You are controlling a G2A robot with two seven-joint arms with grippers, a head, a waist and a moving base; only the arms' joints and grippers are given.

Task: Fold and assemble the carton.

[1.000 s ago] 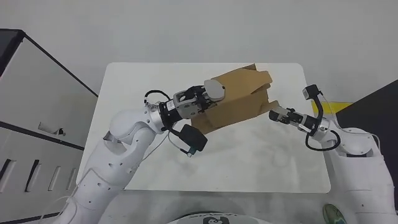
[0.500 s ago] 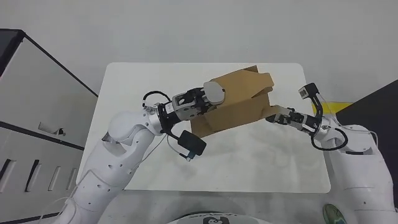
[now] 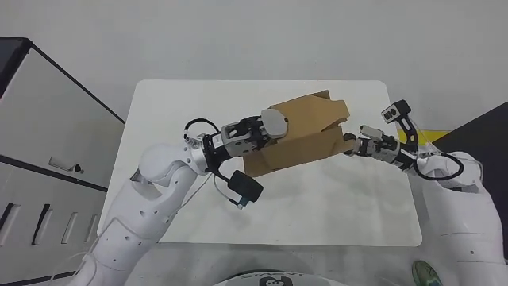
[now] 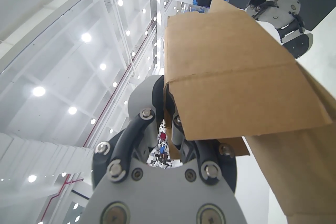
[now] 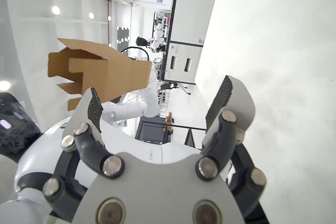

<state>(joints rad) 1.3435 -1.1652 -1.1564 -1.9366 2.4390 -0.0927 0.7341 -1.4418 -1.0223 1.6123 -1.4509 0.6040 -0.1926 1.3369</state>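
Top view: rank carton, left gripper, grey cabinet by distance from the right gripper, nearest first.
1. carton: directly next to the right gripper.
2. left gripper: clamped on the carton's far end.
3. grey cabinet: far off, on the left gripper's side.

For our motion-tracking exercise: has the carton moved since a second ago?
Yes. The carton, in the left pincer, has drawn slightly back from the far edge of the table, toward the robot.
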